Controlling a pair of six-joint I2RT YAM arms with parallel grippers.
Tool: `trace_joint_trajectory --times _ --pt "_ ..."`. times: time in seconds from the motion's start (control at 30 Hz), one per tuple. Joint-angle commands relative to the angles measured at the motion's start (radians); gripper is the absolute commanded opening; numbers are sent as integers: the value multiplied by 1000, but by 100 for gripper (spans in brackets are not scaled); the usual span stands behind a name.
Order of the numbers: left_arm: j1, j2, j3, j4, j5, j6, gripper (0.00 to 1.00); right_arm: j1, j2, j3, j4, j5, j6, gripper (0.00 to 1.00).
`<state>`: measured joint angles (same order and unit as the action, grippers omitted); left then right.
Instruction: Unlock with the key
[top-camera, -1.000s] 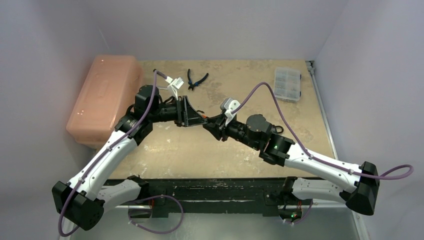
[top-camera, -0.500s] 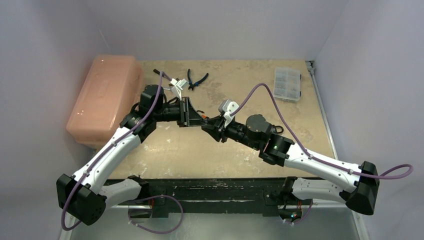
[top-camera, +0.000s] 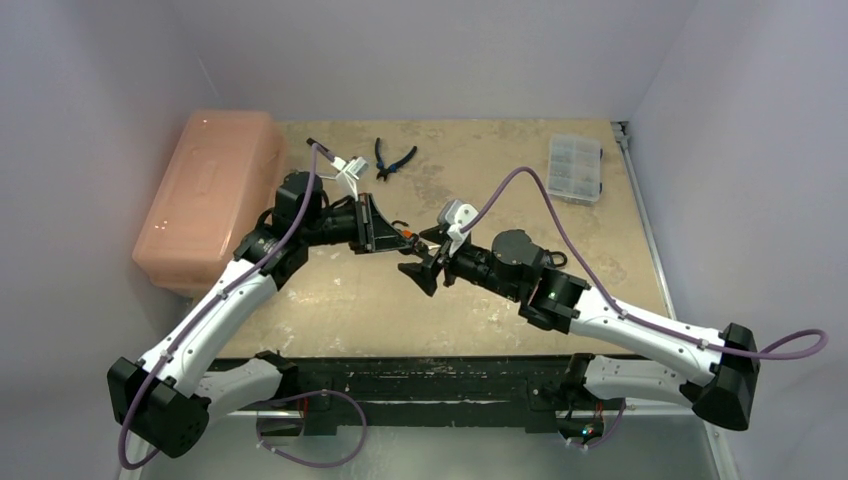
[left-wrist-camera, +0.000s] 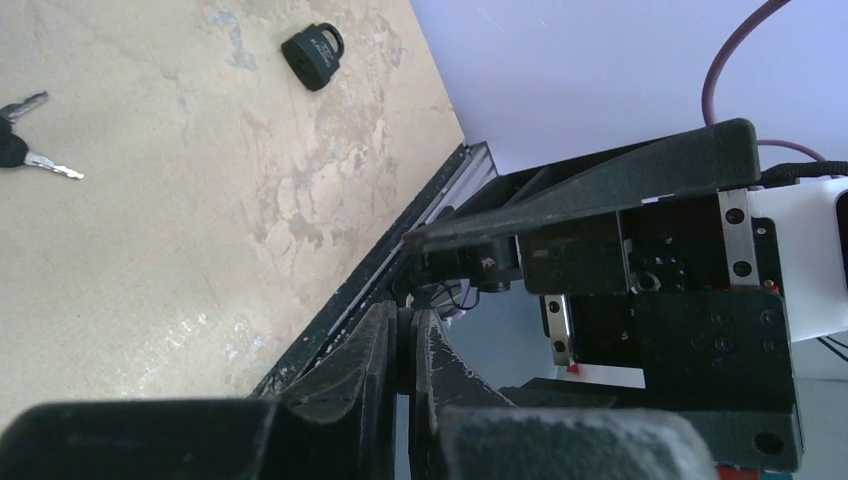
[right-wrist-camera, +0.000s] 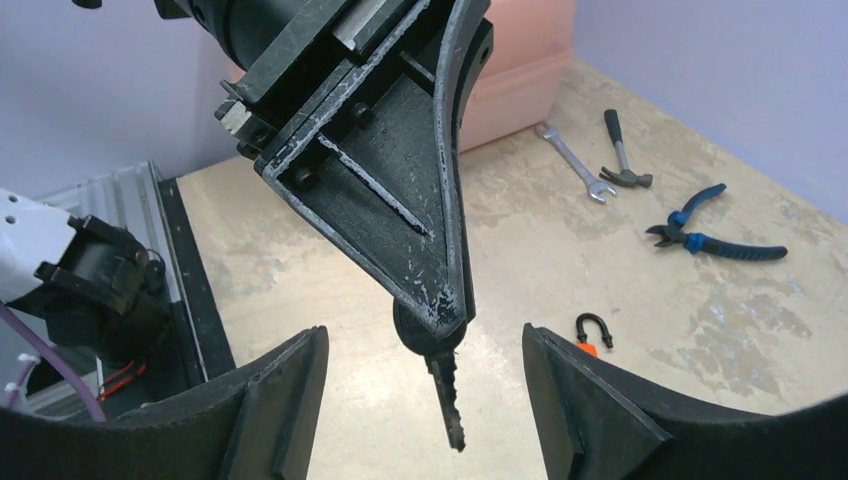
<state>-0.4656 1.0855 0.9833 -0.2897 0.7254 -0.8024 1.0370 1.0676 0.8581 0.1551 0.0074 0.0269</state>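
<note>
My left gripper (top-camera: 398, 240) is shut on a key. In the right wrist view the key's black head (right-wrist-camera: 424, 335) sits between the left fingertips and its metal blade (right-wrist-camera: 450, 405) hangs below them. My right gripper (top-camera: 418, 268) is open, with its fingers (right-wrist-camera: 285, 395) on either side of the key and not touching it. A small orange padlock (right-wrist-camera: 592, 335) lies on the table beyond. In the left wrist view my left gripper (left-wrist-camera: 405, 325) is pressed shut, and a black padlock (left-wrist-camera: 313, 55) and a spare pair of keys (left-wrist-camera: 25, 150) lie on the table.
A pink plastic box (top-camera: 205, 195) stands at the left edge. Blue-handled pliers (top-camera: 393, 160) lie at the back, with a wrench (right-wrist-camera: 570, 160) and a small hammer (right-wrist-camera: 620, 165) nearby. A clear organiser case (top-camera: 575, 167) lies at the back right.
My right gripper was mostly closed near the left gripper's tip; it has opened and dropped slightly back. The left gripper has closed on the key in about the same place.
</note>
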Motion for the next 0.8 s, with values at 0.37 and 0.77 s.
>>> trace_joint_trajectory --times 0.37,0.77 --pt "1 -63 44 0 1 48 0 1 -26 57 -199 16 -105 72" --pt "1 -76 40 -28 16 65 0 2 8 92 -170 20 -116 52"
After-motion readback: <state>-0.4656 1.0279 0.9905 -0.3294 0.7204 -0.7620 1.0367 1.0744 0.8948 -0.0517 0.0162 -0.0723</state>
